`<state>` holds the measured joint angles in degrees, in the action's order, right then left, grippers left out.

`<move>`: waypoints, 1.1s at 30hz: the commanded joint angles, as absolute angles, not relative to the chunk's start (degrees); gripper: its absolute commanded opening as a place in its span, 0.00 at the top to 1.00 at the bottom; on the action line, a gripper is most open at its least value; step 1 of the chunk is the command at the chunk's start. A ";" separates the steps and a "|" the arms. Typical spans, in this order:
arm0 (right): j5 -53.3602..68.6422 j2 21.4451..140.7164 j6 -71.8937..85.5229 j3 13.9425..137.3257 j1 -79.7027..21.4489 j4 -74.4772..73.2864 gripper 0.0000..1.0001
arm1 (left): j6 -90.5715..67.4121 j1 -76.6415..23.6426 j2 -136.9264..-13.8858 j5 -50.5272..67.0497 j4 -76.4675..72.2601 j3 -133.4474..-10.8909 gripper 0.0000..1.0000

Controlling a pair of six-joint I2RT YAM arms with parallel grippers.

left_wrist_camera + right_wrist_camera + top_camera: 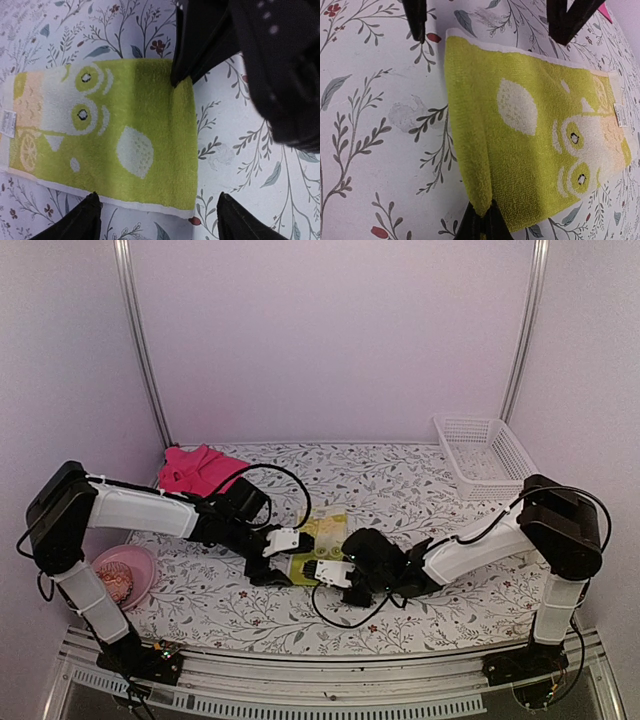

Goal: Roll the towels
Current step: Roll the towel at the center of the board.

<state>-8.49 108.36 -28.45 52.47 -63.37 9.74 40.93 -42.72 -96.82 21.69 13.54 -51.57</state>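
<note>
The yellow-green towel (325, 530) lies flat on the flowered table between my two grippers. In the left wrist view it (125, 135) shows an owl and lemon print. My right gripper (482, 222) is shut on one near corner of the towel (530, 130) and lifts that edge into a small fold. My left gripper (160, 220) is open, with its fingers (85, 220) standing either side of the other near corner and not touching it. The pink towel (200, 470) lies crumpled at the back left. Both grippers meet at the towel's near end: the left gripper (272, 570), the right gripper (315, 572).
A pink bowl (125, 575) with something in it sits at the front left beside the left arm. A white plastic basket (485, 455) stands at the back right. Cables loop over both arms.
</note>
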 commanded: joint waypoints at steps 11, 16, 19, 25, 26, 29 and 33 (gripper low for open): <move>16.60 106.82 -20.25 62.30 -54.50 -9.67 0.96 | 45.39 -41.30 -96.32 28.48 14.14 -51.81 0.27; 22.02 109.18 -19.44 67.50 -51.65 -14.93 0.93 | 45.47 -40.97 -96.97 29.48 14.50 -52.76 0.27; 25.84 111.08 -19.56 71.07 -49.99 -19.02 0.92 | 44.83 -40.86 -98.59 28.74 15.22 -54.30 0.29; 27.64 114.65 -20.64 75.51 -49.01 -23.88 0.93 | 42.57 -39.53 -100.27 29.33 15.84 -56.60 0.35; 27.83 114.96 -20.73 75.70 -48.95 -24.12 0.93 | 42.30 -39.21 -100.57 29.77 16.12 -56.99 0.37; 29.13 115.48 -20.74 75.67 -48.61 -24.55 0.93 | 42.27 -38.72 -101.74 30.41 17.69 -58.14 0.39; 30.29 115.78 -20.83 75.28 -48.47 -24.62 0.93 | 42.28 -38.42 -102.82 30.71 18.90 -58.98 0.46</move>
<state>27.59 114.87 -20.43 74.61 -48.73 -22.94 42.76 -38.98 -101.41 28.86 16.45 -57.41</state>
